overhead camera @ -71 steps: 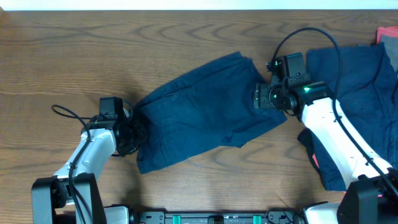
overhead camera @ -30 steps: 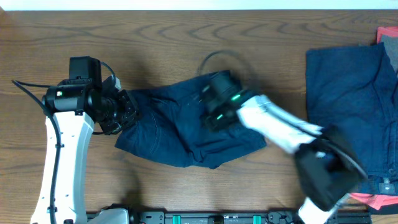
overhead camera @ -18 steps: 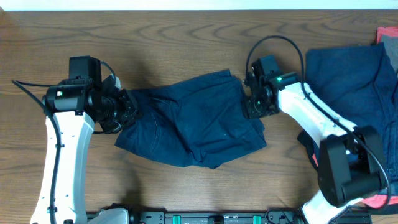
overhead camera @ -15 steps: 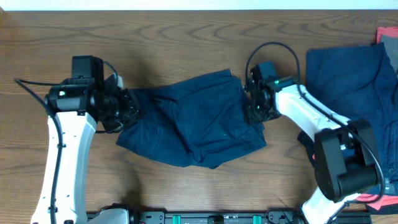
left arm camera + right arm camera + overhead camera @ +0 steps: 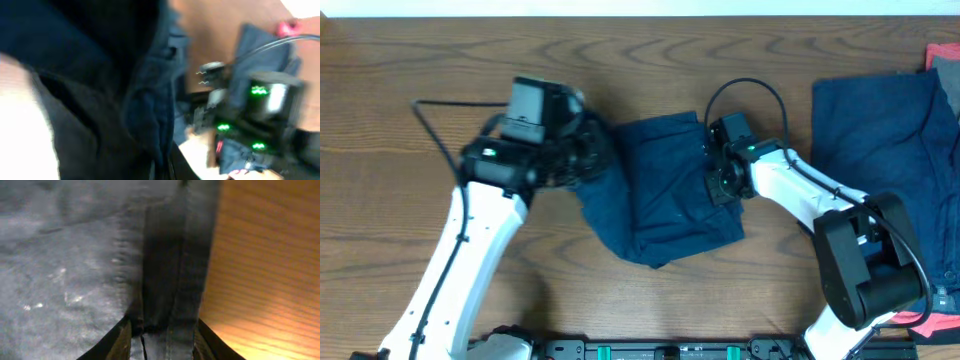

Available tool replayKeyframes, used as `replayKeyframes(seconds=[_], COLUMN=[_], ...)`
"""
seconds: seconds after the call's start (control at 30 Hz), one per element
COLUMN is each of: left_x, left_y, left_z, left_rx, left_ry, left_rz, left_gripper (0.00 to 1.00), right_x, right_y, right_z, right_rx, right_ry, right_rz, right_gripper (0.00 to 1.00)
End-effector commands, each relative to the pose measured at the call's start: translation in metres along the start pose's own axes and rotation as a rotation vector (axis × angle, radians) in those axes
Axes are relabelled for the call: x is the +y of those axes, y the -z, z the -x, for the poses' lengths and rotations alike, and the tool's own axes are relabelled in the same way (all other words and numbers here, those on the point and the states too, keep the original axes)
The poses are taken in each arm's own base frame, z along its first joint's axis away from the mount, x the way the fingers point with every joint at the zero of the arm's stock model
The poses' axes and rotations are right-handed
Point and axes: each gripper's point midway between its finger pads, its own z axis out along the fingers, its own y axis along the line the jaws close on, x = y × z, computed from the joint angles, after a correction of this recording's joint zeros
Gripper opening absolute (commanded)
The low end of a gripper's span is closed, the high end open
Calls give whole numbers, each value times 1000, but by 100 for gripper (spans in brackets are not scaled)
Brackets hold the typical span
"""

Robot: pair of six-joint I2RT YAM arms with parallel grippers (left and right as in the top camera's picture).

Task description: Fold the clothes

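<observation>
The navy garment [image 5: 670, 195], bunched mid-table, flanked on both sides.

My left gripper [image 5: 592, 160] meets its left edge and seems to pinch the cloth, though blur hides my fingertips. My right gripper [image 5: 713, 180] sits on its right edge. A second navy garment [image 5: 880, 130] lies well apart on the wooden table [image 5: 420, 70].

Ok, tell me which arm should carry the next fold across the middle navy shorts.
Left. The left end effector holds the gathered left edge of the dark navy cloth shorts, free to carry it rightward. The right end effector sits at the right hem, cloth between its fingers, probably better as anchor.
</observation>
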Motion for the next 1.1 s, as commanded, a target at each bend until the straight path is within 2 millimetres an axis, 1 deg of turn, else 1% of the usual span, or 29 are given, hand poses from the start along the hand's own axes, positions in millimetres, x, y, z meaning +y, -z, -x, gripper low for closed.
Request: replayKeyframes(seconds=[0.0,0.17,0.23,0.3,0.4,0.5,0.53,0.57,0.6,0.63,0.7,0.73,0.77,0.83,0.93,0.97,1.0,1.07], left_x=[-23,-19,-22,-25,-32,-38,-39,-41,-43,-44,-49,-49,-48,-43,-31,-26,-19,-1], left_y=[-18,-56,-72,-86,-104,-112,-113,-113,-111,-109,-101,-97,-91,-81,-68,-66,-64,-63], left_z=[-9,-19,-25,-31,-38,-41,-41,-41,-41,-40,-38,-36,-31,-20,0,8,16,32], left_rx=[15,19,44,63,77,81,80,78,78,78,86,79,66,38,-10,-28,-49,-101], left_ry=[-11,-4,-7,26,42,39,45,43,41,40,4,-11,-19,-31,-34,-34,-29,-46], left_rz=[-25,76,75,74,64,49,46,41,30,23,-10,-16,-17,-18,-10,0,17,75], left_gripper=[6,6,6,6,6,7,13,27,43,56,65,68,69,70,70,70,69,70], right_x=[24,35,36,35,35,34,31,27,20,12,-4,-13,-23,-39,-56,-57,-53,-33], right_y=[-27,-27,-27,-26,-26,-26,-25,-22,-18,-12,4,15,28,55,100,115,127,148], right_z=[-44,-48,-49,-50,-51,-51,-51,-50,-48,-45,-33,-24,-15,3,28,36,42,54], right_rx=[147,154,159,164,165,169,170,171,170,163,133,108,80,20,-82,-121,-153,-216], right_ry=[-7,3,-3,-12,-11,-13,-17,-29,-45,-70,-98,-113,-131,-169,-233,-250,-252,-211], right_rz=[44,45,43,41,41,34,27,10,-17,-52,-107,-135,-160,-191,-182,-152,-108,35], right_gripper=[35,35,36,36,36,40,42,43,44,45,49,58,70,71,68,67,65,60])
